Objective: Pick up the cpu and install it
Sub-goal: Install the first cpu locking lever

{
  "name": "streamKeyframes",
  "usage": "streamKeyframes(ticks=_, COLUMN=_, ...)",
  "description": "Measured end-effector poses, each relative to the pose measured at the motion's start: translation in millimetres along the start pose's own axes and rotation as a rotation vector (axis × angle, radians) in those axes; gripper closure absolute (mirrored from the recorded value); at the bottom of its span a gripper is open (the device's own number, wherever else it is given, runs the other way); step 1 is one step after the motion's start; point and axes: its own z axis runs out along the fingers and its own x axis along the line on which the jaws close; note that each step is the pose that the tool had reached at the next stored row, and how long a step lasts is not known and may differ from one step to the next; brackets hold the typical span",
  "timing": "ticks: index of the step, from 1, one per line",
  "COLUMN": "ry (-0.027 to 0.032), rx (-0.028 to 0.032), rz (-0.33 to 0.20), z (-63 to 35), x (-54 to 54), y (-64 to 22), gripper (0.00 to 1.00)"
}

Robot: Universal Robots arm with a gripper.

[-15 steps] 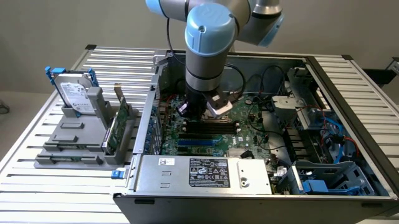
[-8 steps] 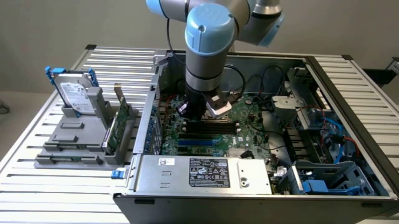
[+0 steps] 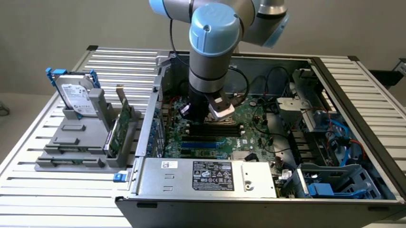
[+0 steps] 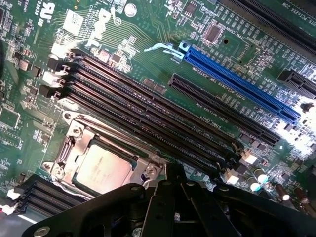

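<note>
Gripper, jaws together and empty, hovers over the cpu seated in its motherboard socket, suggesting installation is near finished; remaining work looks like securing it.

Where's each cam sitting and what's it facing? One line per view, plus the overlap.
Exterior view: off the arm, raised, looking down into the open PC case on the slatted table; the arm reaches in.
Wrist view: on the wrist, close above the motherboard, facing the cpu seated in its socket; the hand, shut, is at the frame's edge.
Shared: motherboard, blue slot.
</note>
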Motion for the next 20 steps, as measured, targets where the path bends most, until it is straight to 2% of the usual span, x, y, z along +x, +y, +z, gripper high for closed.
streamKeyframes(ticks=5, ry=0.0020, rx=-0.0008, rz=0.028, z=-4.1, x=0.7, y=-0.9, gripper=0.89)
streamKeyframes(ticks=9, ry=-0.0021, rx=-0.0024, rz=0.051, z=-10.2, x=1.8, y=-1.7, gripper=0.89)
streamKeyframes(ticks=14, ry=-0.0045, rx=-0.0071, rz=0.079, z=-19.0, x=3.9, y=-2.8, gripper=0.89)
streamKeyframes(ticks=20, ry=-0.0038, rx=-0.0102, rz=0.102, z=-37.7, x=6.7, y=-6.2, gripper=0.89)
